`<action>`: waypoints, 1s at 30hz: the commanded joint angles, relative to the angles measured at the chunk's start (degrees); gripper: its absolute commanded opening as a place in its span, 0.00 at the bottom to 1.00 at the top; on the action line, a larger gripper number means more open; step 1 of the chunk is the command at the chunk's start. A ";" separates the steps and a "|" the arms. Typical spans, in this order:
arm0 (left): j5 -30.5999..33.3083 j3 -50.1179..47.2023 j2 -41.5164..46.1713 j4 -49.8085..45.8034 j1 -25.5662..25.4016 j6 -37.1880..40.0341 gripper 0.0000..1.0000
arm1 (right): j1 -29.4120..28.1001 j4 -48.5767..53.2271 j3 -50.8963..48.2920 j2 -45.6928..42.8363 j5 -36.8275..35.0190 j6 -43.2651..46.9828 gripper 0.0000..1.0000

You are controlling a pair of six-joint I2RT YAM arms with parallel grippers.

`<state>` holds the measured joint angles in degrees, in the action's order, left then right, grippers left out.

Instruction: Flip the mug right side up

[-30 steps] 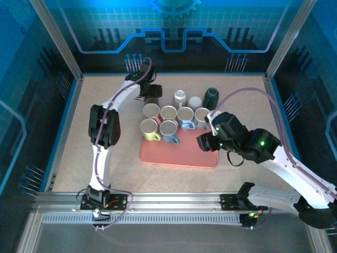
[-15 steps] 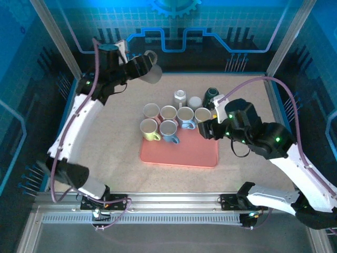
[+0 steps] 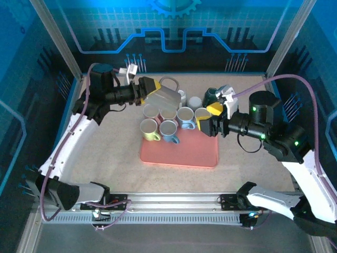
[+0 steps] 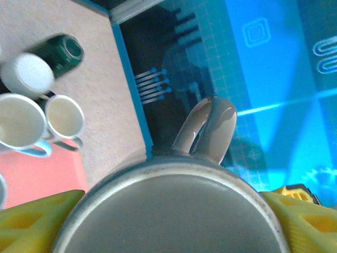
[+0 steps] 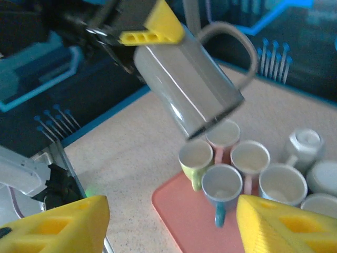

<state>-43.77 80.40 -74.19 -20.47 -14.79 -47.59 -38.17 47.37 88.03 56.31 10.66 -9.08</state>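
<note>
A grey mug point(image 3: 164, 98) hangs tilted in the air above the cluster of cups, with my left gripper point(image 3: 150, 90) shut on its base end. In the left wrist view the mug's round base point(image 4: 168, 211) sits between the two yellow fingers point(image 4: 37, 221) and its handle point(image 4: 208, 126) points away. From the right wrist view the mug point(image 5: 187, 87) leans with its dark rim down and to the right, handle up. My right gripper point(image 3: 208, 117) is to the mug's right, facing it, open point(image 5: 168, 226) with nothing between its fingers.
A pink mat point(image 3: 179, 152) holds upright cups, among them a yellow-green one point(image 3: 149, 129) and a blue one point(image 3: 168, 130). Behind them stand two white upside-down cups point(image 3: 180, 96) and a dark green one point(image 3: 211, 95). Blue walls edge the table.
My left arm has lifted the grey mug from the back of the table and swung it right over the cups. My right gripper rose and turned to face left.
</note>
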 commanded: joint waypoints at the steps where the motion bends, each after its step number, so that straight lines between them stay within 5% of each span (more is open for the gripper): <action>1: -8.64 -0.67 4.23 7.13 0.33 -4.90 0.36 | 0.46 -4.84 -1.51 -0.35 4.03 11.82 0.66; 5: -2.43 -0.23 6.65 1.10 -0.06 0.60 0.34 | 0.69 -4.77 -0.23 0.40 -1.18 16.36 0.70; 10: 19.95 -1.07 16.91 -3.31 -5.61 28.25 0.32 | 1.26 2.45 9.17 6.60 2.56 6.61 0.72; 13: 29.43 -2.65 21.50 0.32 -6.46 36.54 0.29 | 1.34 6.38 13.54 9.44 3.50 -2.02 0.71; 20: 30.61 -4.16 25.13 5.56 -7.00 61.48 0.25 | 5.73 2.18 13.97 11.82 9.45 -30.79 0.64; 25: 31.60 -9.66 27.84 13.56 -6.97 67.56 0.21 | 8.49 -7.74 11.16 17.92 27.56 -59.34 0.56; 30: 29.00 -14.76 29.84 16.26 -7.14 72.87 0.17 | 6.56 -18.07 10.62 23.08 36.66 -72.36 0.56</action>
<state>-13.74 66.57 -47.20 -14.46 -21.56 17.58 -30.68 40.40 99.13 77.43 36.10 -64.12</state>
